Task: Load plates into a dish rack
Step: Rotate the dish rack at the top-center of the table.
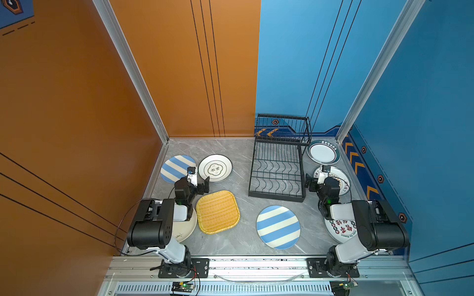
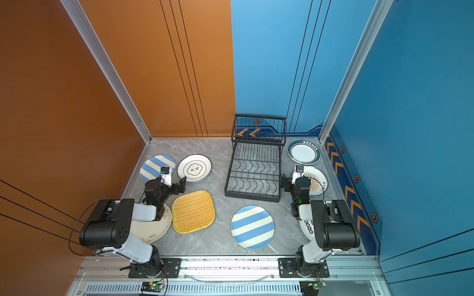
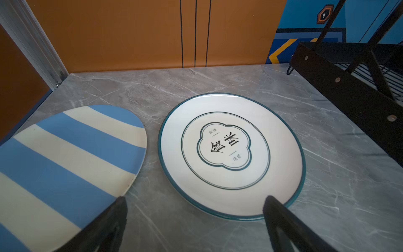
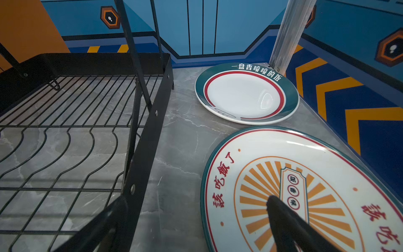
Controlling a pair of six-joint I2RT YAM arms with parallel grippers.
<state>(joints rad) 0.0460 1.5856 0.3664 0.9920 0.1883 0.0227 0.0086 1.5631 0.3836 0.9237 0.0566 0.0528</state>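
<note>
The black wire dish rack (image 1: 277,196) stands at the back right of the middle and holds no plates. Plates lie flat around it: a striped one (image 1: 174,167), a white one with a clover emblem (image 3: 231,152), a yellow woven one (image 1: 218,212), another striped one (image 1: 278,226), a teal-rimmed one (image 4: 246,93) and a sunburst-printed one (image 4: 305,185). My left gripper (image 3: 195,203) hovers open at the near rim of the emblem plate. My right gripper (image 4: 196,201) is open between the rack's side and the sunburst plate. Neither holds anything.
A cream plate (image 1: 183,229) lies partly under the left arm, and a printed plate (image 1: 338,230) partly under the right arm. Orange and blue walls close in the grey marble tabletop (image 1: 243,194) on three sides. An aluminium rail (image 1: 256,266) runs along the front edge.
</note>
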